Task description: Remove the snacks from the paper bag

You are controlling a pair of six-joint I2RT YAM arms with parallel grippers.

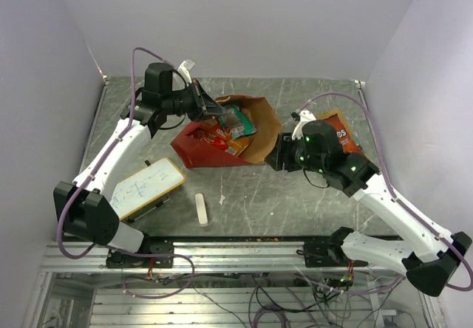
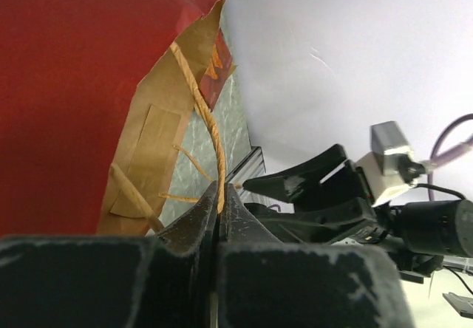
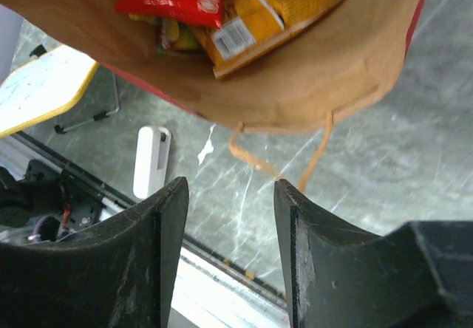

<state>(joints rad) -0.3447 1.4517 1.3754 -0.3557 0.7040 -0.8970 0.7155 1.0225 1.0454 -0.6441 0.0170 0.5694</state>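
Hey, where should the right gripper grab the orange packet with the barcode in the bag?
Pinch the barcode end of the orange packet, which lies nearest the mouth of the paper bag. It lies flat on the inner wall, so bring the open right gripper straight in through the mouth, probably sliding one finger under the edge.

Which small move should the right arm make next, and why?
Probably ease the right gripper forward into the paper bag toward the orange packet: its jaws stand open just outside the mouth, while the left gripper pinches a handle.
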